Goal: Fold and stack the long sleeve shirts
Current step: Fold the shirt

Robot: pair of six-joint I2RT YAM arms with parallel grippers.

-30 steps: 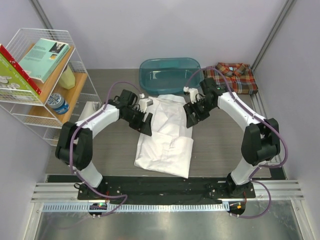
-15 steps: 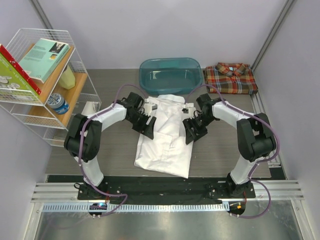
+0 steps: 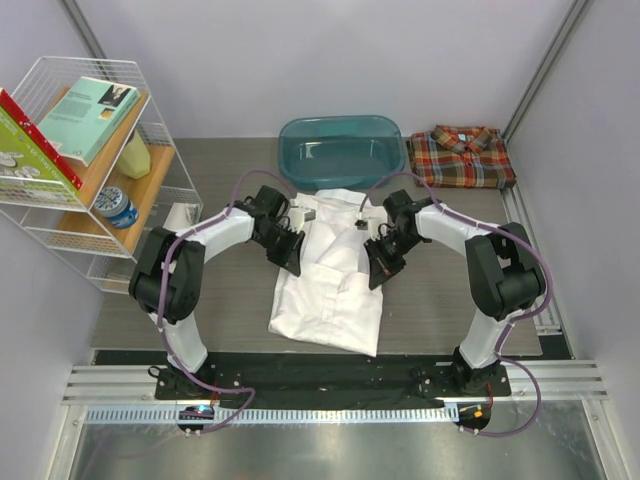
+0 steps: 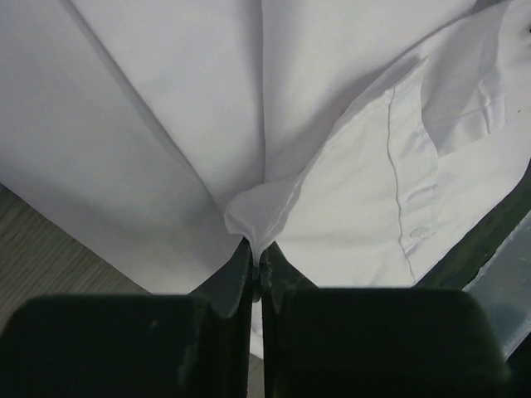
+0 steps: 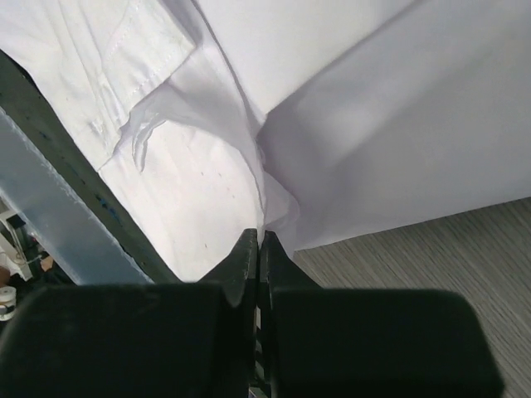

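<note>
Pinching plain white cloth shirt [image 3: 335, 300] in left claw [image 4: 255, 247], right claw [image 5: 260, 236].
Beyond: teal plastic tub [image 3: 340, 130], red-navy plaid collared shirt [image 3: 462, 157].

The white shirt [image 3: 335, 290] lies flat in the middle of the table [image 3: 440, 300], collar toward the far side. It is partly folded into a long panel, with a buttoned cuff lying on top. Each side edge is drawn up into a small pinched fold. The plaid shirt [image 3: 462, 155] (red, orange and navy) lies folded at the far right, collar up, well apart.
</note>
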